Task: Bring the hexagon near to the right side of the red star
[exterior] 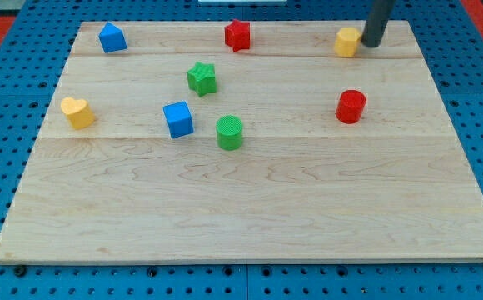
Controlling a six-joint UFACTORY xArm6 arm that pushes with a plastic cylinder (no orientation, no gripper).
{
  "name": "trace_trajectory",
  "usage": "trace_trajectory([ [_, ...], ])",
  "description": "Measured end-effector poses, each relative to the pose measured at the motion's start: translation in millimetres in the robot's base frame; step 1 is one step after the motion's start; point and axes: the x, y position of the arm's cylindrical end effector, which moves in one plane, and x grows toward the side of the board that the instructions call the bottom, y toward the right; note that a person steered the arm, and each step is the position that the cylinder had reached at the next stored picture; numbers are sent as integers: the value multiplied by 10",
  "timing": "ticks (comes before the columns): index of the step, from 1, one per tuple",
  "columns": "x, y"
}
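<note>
Pale planked wood makes up the surface (250,208), smooth enough for blocks to slide. Red star (237,35) sits well off to the view's left of my tip (370,45). Yellow hexagon (347,41), small and faceted, touches the tip's left. I have no hand, so nothing is held; push leftward squarely, stopping short of the star.
</note>
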Motion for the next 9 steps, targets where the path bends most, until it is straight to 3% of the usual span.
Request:
trace_trajectory([
  [1, 76, -652],
  [3, -258, 63],
  [4, 38, 266],
  [5, -542, 838],
  [6, -828, 773],
  [7, -752, 510],
  [8, -392, 173],
  [9, -481, 348],
])
